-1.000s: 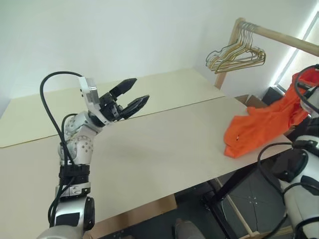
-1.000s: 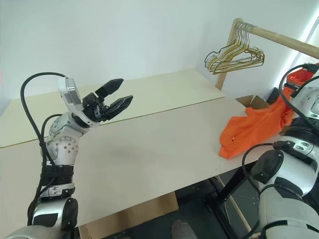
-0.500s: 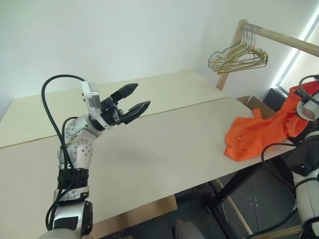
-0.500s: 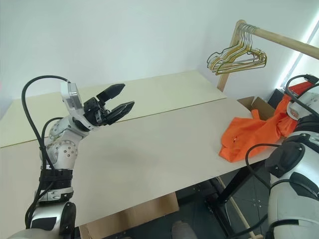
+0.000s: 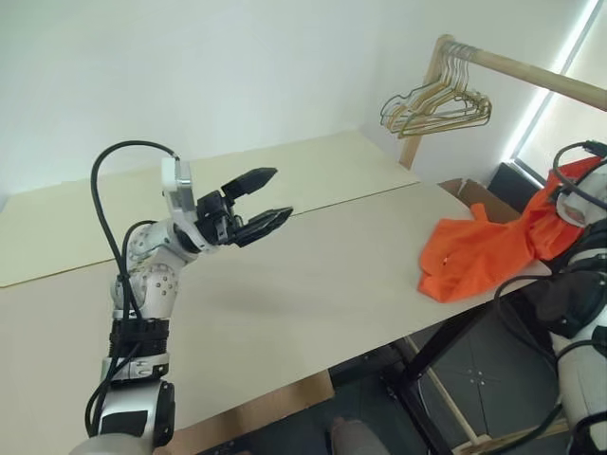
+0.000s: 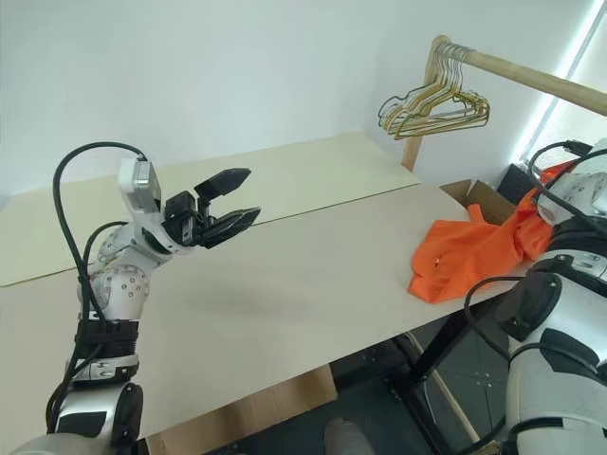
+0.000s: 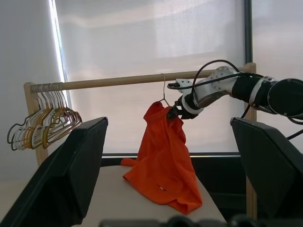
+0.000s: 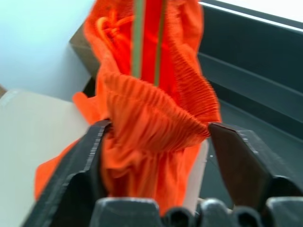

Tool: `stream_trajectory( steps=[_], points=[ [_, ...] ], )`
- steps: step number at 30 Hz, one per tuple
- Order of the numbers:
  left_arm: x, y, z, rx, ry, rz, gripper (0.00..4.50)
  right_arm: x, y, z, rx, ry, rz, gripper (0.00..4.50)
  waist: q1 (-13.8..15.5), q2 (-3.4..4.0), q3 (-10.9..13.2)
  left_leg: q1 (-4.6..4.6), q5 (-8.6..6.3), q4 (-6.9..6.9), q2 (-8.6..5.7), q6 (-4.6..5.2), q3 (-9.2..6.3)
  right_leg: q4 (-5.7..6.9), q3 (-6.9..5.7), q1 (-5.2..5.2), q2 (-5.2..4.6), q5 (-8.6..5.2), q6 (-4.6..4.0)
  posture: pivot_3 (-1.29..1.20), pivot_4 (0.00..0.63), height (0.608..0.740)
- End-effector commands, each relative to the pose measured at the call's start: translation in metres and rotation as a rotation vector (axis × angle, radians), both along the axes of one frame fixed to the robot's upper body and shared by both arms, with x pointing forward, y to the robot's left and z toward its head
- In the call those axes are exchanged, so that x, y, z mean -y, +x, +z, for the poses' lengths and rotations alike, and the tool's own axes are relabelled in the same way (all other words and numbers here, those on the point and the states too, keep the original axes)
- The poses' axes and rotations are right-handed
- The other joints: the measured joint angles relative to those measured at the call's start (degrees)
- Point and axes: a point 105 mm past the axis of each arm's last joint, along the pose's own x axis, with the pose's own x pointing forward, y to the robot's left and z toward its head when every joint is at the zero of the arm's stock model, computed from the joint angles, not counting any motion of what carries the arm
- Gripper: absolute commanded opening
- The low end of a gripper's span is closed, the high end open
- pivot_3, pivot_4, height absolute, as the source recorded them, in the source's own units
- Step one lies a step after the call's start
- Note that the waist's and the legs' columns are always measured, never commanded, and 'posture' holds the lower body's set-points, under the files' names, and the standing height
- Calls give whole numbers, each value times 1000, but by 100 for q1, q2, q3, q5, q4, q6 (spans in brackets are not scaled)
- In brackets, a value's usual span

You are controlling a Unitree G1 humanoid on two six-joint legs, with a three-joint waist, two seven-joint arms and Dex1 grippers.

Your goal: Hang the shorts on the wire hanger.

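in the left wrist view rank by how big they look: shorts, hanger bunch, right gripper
1. shorts, by far the largest, draped from the rail to the table
2. hanger bunch at the rail's end
3. right gripper, a small dark tip at the top of the shorts

All three sit about equally far off, so the order looks safe.

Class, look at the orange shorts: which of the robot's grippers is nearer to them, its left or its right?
Right. The right gripper is right at the shorts, its open jaws on either side of the gathered waistband. The left gripper hovers over the table, well apart from them.
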Motion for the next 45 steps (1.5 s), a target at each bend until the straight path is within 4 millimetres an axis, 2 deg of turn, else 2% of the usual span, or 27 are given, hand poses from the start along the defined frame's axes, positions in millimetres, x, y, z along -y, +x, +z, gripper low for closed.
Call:
stream_trajectory(
  steps=[1,5,12,16,20,25,30,37,42,45],
  points=[
    [1,-1,11,43,0,-31,4500,0,-2,18,47,-36,-22,4448,-44,1,1,0,0,0,0,0,1,0,3,0,0,1,1,-297,0,740],
    [1,0,14,52,-12,-40,4500,-2,-3,22,46,-73,-36,4448,-159,3,2,-1,0,-1,0,0,2,2,8,1,1,2,4,-281,0,740],
    [2,-4,12,62,-23,-38,4500,-4,-7,24,23,-144,-76,4448,-179,5,3,1,0,-4,1,0,5,6,15,1,2,2,5,-252,0,740],
    [0,-5,12,69,-27,-15,4500,2,-24,38,2,-374,-193,4448,-148,6,4,0,0,-5,1,0,4,4,15,1,1,2,7,-231,0,740],
    [-1,-6,10,73,-10,-2,4500,-3,-33,60,86,-509,-226,4448,-83,13,8,0,0,-6,-1,0,7,2,20,0,-1,4,12,-222,0,740],
    [-3,-8,11,76,-20,2,4500,-26,-33,102,199,-758,-207,4448,-37,24,16,11,0,-8,0,0,18,7,36,0,4,3,16,-211,0,740],
    [-2,-10,10,76,-28,2,4500,-46,-23,123,282,-901,-109,4448,0,21,17,53,0,-12,-2,1,24,4,46,2,4,6,19,-198,0,740],
    [-10,-11,7,67,-36,49,4500,-74,-6,132,331,-1041,49,4448,30,21,18,54,-1,-37,-3,1,32,-26,56,3,3,11,24,-176,0,740],
    [-20,-10,4,69,-22,125,4500,-118,14,130,392,-1126,308,4448,47,19,19,68,-1,-55,-3,1,41,-29,68,4,3,12,25,-149,0,740],
    [-32,-12,0,64,9,177,4500,-157,27,121,388,-1211,525,4448,82,18,19,74,-1,-59,-3,1,43,-29,69,4,3,13,24,-132,0,740]
  ],
)
